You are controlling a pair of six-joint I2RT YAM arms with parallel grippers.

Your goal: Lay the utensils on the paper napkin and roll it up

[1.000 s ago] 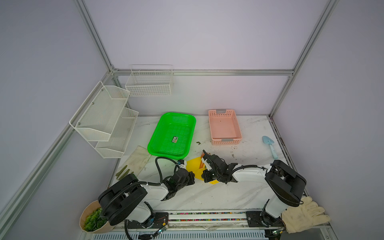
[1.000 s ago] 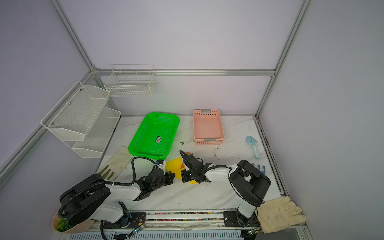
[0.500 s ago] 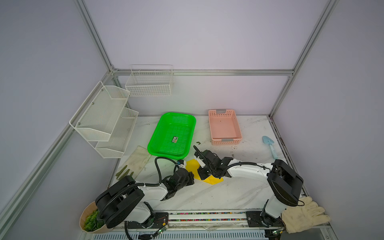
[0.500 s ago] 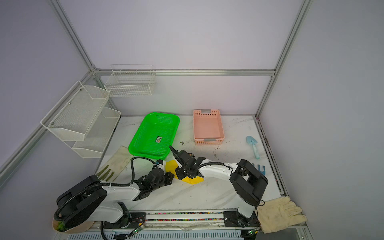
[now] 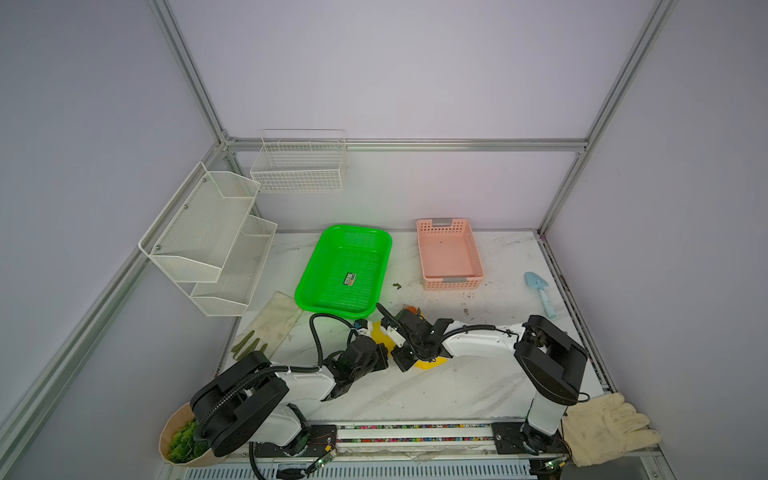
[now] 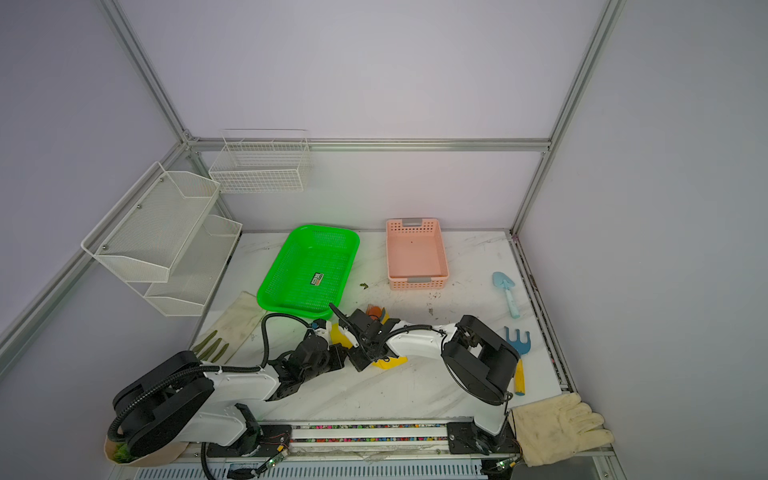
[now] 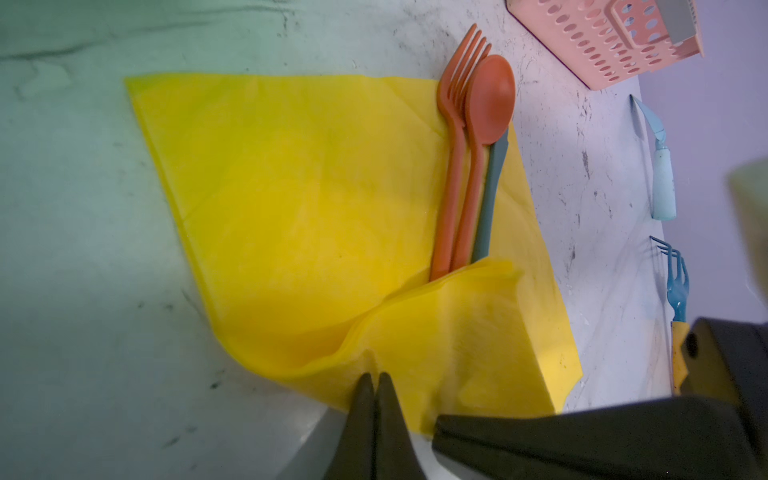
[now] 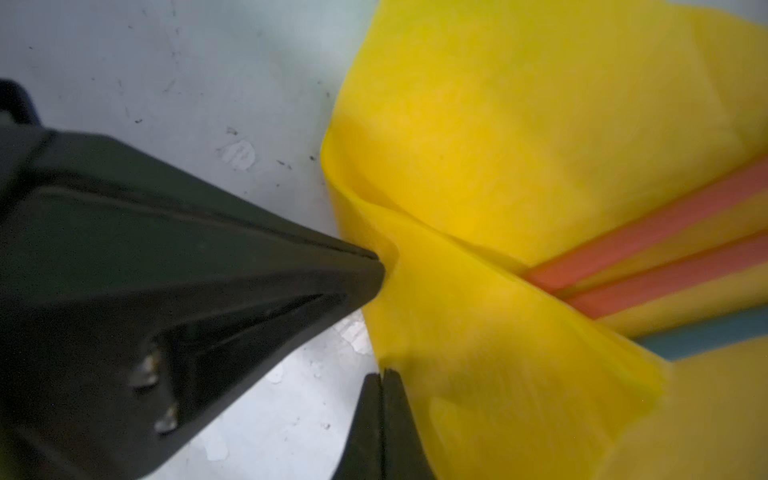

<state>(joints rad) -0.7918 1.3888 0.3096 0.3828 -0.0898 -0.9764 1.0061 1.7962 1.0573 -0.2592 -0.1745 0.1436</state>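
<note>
The yellow paper napkin (image 7: 311, 199) lies on the marble table, and one corner is lifted and folded over the utensils' handles. On it, side by side, lie an orange fork (image 7: 451, 166), an orange spoon (image 7: 490, 95) and a dull teal piece (image 7: 490, 195). My left gripper (image 7: 372, 376) is shut on the raised fold of the napkin. Close beside it, my right gripper (image 8: 382, 372) is shut on the same lifted edge. In both top views the two grippers (image 5: 384, 356) (image 6: 359, 361) meet low over the napkin (image 5: 430, 365), hiding most of it. The utensil heads (image 6: 376, 311) stick out behind.
A green basket (image 5: 345, 270) and a pink basket (image 5: 451, 253) stand behind the napkin. A light blue shovel (image 5: 540, 291) and a blue rake (image 6: 517, 340) lie at the right. Cream gloves lie at front right (image 5: 606, 424) and at the left (image 5: 270, 324). White wire shelves (image 5: 208, 241) hang on the left wall.
My right gripper has swung a little to the left across the napkin, toward the left gripper. The left arm has barely shifted. Both grippers stay shut.
</note>
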